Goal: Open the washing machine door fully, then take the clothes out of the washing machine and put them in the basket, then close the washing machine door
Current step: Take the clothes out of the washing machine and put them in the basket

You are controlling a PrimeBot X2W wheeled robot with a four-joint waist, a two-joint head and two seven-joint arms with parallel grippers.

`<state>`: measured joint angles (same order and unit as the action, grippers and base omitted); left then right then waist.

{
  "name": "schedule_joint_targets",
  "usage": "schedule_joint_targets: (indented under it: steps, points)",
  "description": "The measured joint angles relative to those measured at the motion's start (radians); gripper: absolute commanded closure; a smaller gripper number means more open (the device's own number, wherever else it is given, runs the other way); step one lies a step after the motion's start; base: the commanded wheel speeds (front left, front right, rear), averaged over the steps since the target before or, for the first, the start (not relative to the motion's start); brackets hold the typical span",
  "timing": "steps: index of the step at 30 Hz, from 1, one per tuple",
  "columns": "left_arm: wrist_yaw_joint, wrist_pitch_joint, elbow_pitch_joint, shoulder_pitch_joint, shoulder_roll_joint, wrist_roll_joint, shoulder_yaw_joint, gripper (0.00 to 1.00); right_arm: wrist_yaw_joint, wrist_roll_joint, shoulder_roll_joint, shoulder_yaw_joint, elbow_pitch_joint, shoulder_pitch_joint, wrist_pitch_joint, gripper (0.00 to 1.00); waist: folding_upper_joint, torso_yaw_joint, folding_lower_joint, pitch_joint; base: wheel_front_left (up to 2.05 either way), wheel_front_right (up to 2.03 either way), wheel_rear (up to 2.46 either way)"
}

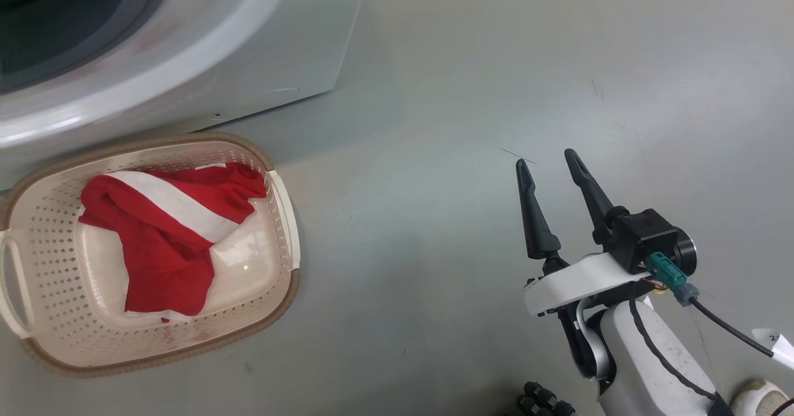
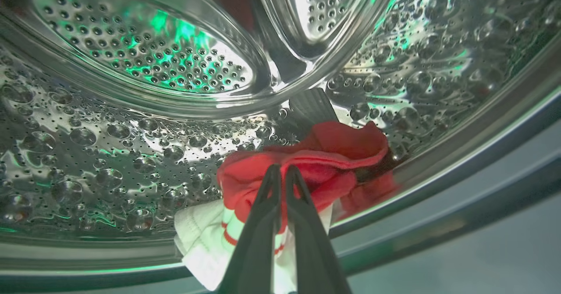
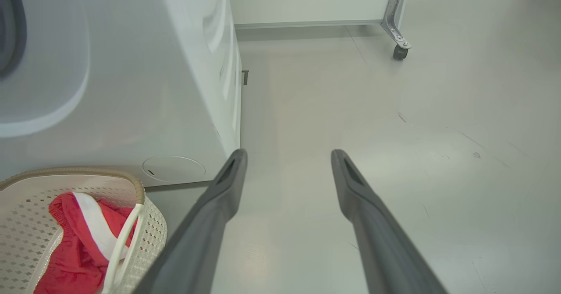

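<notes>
Two hands, two different jobs. Left hand is inside the steel drum, fingers squeezed together on a bunched red-and-white garment lying near the drum's front lip. Right hand hangs over the grey floor, fingers spread apart. Basket sits on that floor just beside the washing machine, with a red, white-striped piece inside. Floor's glossy and a bit scuffed; a caster on a metal leg stands further back.
</notes>
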<state>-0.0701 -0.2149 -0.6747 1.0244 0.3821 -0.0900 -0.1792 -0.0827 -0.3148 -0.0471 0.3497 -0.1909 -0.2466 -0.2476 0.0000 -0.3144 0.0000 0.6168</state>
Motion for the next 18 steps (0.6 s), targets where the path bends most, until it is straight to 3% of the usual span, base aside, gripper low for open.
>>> schedule_joint_targets:
  steps: [18]
  points:
    - [-0.018, 0.302, 0.070, -0.144, -0.157, -0.139, 0.086, 1.00, -0.006, 0.019, -0.023, -0.014, -0.026, -0.001, -0.002, 0.00, 0.0000, 0.102, 0.0000, -0.079, 0.00, 0.00, 0.00]
